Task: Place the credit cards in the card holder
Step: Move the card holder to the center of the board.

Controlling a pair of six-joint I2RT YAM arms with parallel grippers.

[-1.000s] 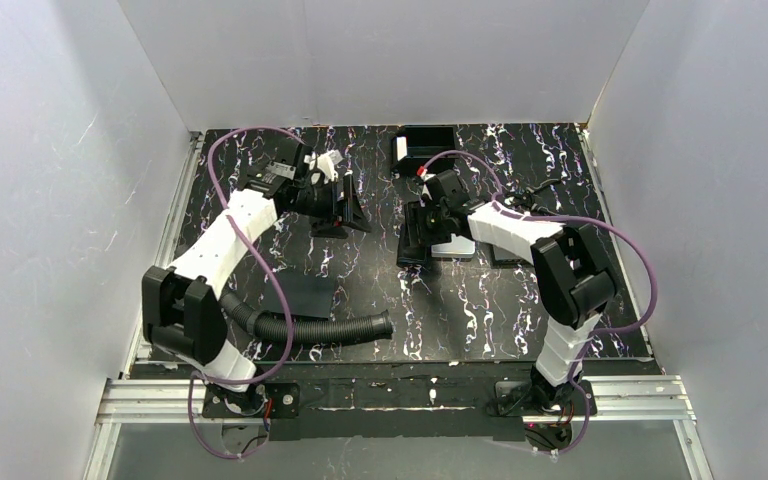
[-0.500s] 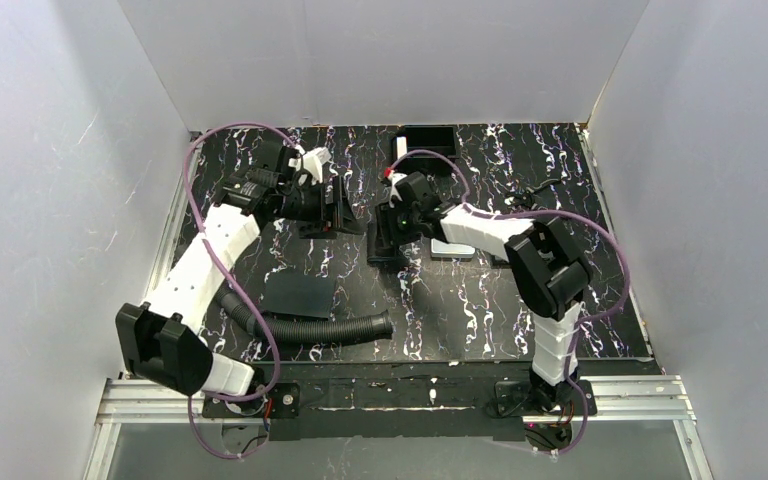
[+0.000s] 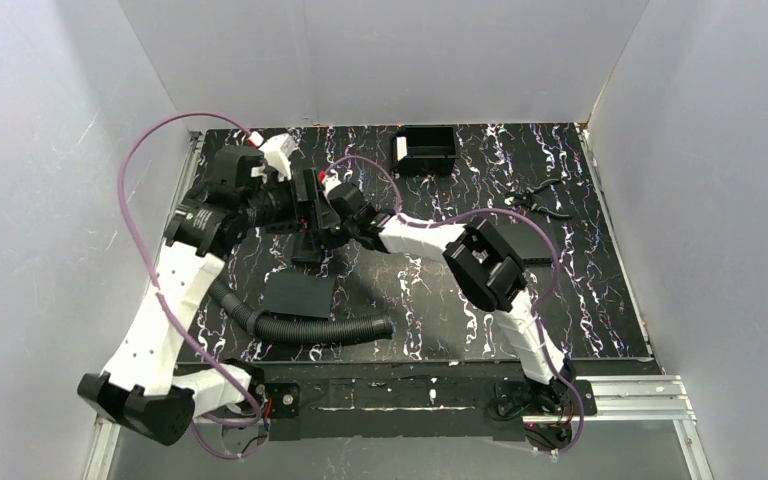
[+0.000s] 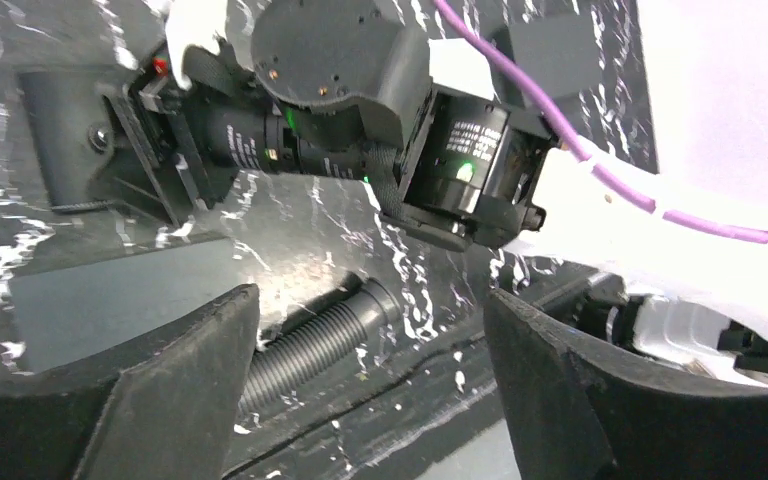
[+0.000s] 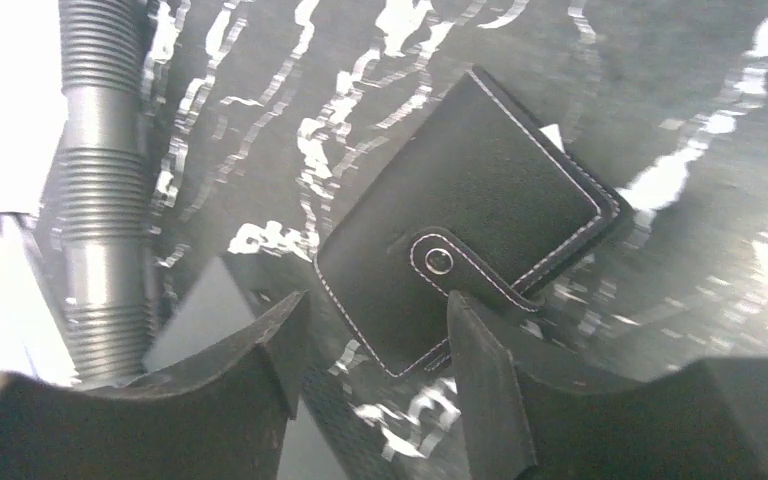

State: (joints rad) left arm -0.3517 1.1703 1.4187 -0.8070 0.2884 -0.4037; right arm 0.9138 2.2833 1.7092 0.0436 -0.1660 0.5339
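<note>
The card holder (image 5: 470, 220), a black bifold wallet with white stitching and a snapped tab, lies shut and flat on the marbled table. My right gripper (image 5: 380, 350) hovers over its near corner, open, with that corner showing between the fingertips. Seen from the top, the right arm stretches far left, and the right gripper (image 3: 309, 246) hides part of the wallet. My left gripper (image 4: 370, 390) is open with nothing between its fingers. It points at the right arm's wrist (image 4: 360, 130), and from the top it (image 3: 310, 203) is just behind the right gripper. No credit cards show.
A flat black pad (image 3: 298, 293) lies just in front of the grippers, with a ribbed black hose (image 3: 310, 327) in front of it. A black box (image 3: 428, 148) stands at the back. Pliers (image 3: 537, 200) and another flat black pad (image 3: 532, 247) lie to the right.
The right arm has swung from the table's middle far to the left, ending beside the left gripper. The left arm has drawn back to the left, and its jaws have widened.
</note>
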